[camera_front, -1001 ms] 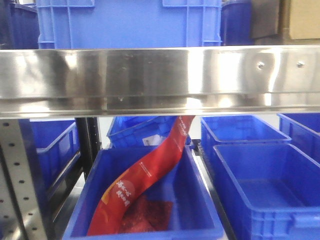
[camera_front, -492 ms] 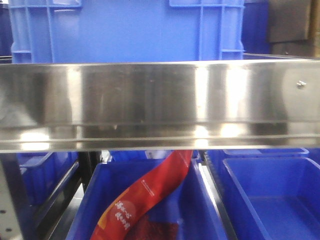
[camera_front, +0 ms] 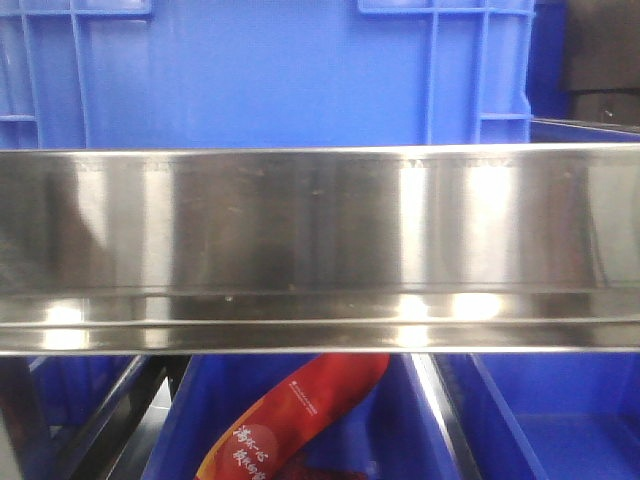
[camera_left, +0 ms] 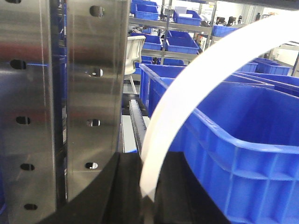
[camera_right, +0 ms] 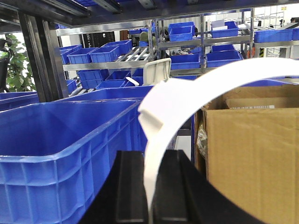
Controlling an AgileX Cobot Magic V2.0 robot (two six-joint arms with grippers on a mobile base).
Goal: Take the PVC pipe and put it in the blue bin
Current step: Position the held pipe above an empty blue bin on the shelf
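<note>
The left gripper [camera_left: 148, 201] is beside a blue bin [camera_left: 243, 158]. Whether it or the right gripper [camera_right: 150, 201] holds anything, I cannot tell.

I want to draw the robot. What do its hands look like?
Both are plain black. The left gripper looks like a smooth, dark block with a rounded edge. The right gripper shows two flat, boxy black halves. No cables or markings show.

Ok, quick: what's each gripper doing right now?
Left gripper: holding something or empty, cannot tell.
Right gripper: cannot tell either.
</note>
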